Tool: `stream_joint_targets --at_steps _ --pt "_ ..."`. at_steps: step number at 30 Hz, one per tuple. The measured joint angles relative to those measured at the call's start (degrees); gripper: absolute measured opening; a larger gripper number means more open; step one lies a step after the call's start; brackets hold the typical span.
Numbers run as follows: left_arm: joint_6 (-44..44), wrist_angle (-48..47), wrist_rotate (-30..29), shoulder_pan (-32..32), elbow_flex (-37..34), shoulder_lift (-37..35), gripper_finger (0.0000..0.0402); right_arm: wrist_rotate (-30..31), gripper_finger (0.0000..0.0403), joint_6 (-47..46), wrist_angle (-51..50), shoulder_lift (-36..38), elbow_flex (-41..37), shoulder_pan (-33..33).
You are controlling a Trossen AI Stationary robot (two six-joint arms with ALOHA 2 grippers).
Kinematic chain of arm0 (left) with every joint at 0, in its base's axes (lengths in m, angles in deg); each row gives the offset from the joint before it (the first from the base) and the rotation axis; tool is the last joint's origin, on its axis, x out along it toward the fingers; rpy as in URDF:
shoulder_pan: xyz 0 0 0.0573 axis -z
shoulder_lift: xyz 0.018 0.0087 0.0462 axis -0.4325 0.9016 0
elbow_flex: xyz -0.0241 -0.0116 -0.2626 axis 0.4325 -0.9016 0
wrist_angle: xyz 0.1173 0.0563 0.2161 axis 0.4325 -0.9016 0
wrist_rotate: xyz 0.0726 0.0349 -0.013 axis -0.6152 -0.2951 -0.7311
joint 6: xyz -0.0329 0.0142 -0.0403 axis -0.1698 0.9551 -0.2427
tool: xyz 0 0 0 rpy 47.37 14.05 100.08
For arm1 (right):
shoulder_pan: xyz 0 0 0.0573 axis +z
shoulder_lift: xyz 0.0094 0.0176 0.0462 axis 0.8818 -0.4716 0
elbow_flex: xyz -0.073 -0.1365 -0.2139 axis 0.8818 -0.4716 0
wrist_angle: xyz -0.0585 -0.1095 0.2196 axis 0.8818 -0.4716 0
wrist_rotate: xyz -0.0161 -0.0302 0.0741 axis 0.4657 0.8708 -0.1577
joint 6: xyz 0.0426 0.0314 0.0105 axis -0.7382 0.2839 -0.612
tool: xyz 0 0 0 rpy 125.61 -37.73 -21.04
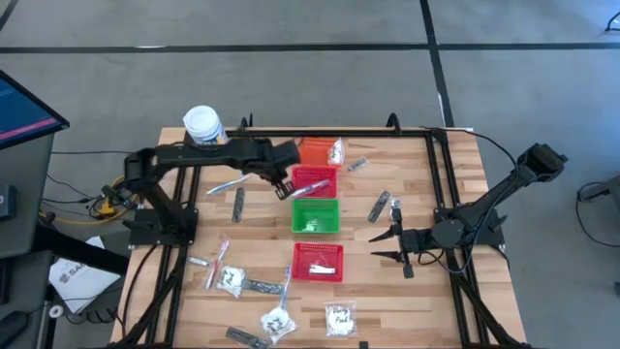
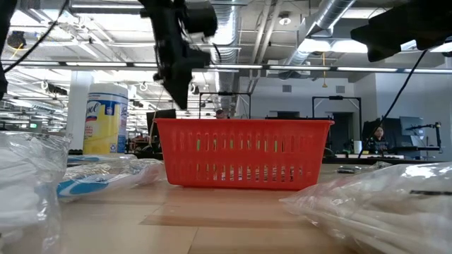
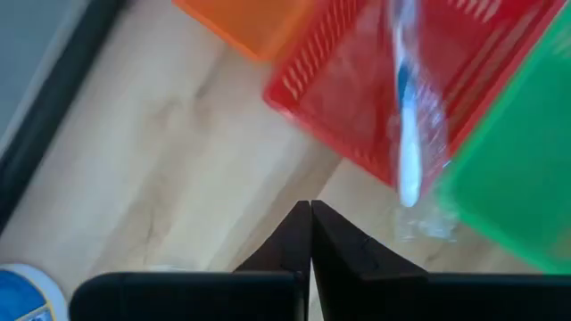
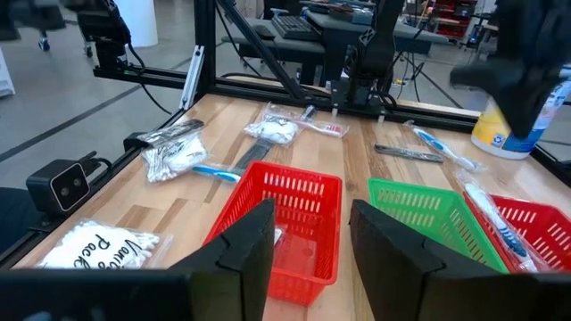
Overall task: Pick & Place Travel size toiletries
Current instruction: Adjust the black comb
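While blurred, toothbrush [image 3: 408,134] over red basket [image 3: 357,98], left gripper [image 3: 310,214] closed empty, right gripper [image 4: 310,236] parted.

An open-plan robotics lab or workshop: bare silver ventilation ducts [image 2: 332,21] and strip lights run under a high ceiling, desks with dark monitors [image 2: 286,114] fill the far room, and a pale wooden bench [image 1: 407,291] framed by black metal rails [image 1: 339,133] stands on grey concrete [image 1: 291,82].
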Motion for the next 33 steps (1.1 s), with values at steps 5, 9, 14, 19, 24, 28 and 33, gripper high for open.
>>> stream_joint_targets --at_steps 5,9,14,19,24,28,33 --pt "-3.39 0.44 -0.01 0.56 -2.10 -7.17 0.0000 0.00 0.0141 -0.02 0.00 0.00 0.00 0.04" --pt "-5.26 1.34 0.10 2.34 -6.49 -12.44 0.0000 -0.02 0.0138 -0.02 0.02 0.00 0.00 0.08" --pt "-8.76 4.11 -0.06 4.04 -13.77 -18.34 0.0000 -0.02 0.0137 -0.02 0.00 0.00 0.00 0.08" --pt "-14.39 5.24 -0.18 4.39 -21.24 -22.68 0.0000 -0.03 0.0140 -0.02 0.15 0.00 0.00 0.08" --pt "-19.15 6.21 -0.36 5.34 -27.38 -24.98 0.0000 -0.04 0.0141 -0.02 0.15 0.00 0.00 0.06" --pt "-22.05 7.27 -0.32 7.69 -30.64 -25.52 0.0000 -0.04 0.0138 -0.01 0.18 0.00 0.00 0.06" --pt "-28.46 8.70 -2.38 11.95 -33.92 -25.54 0.0000 -0.04 0.0138 0.00 0.20 0.02 0.00 -0.01"
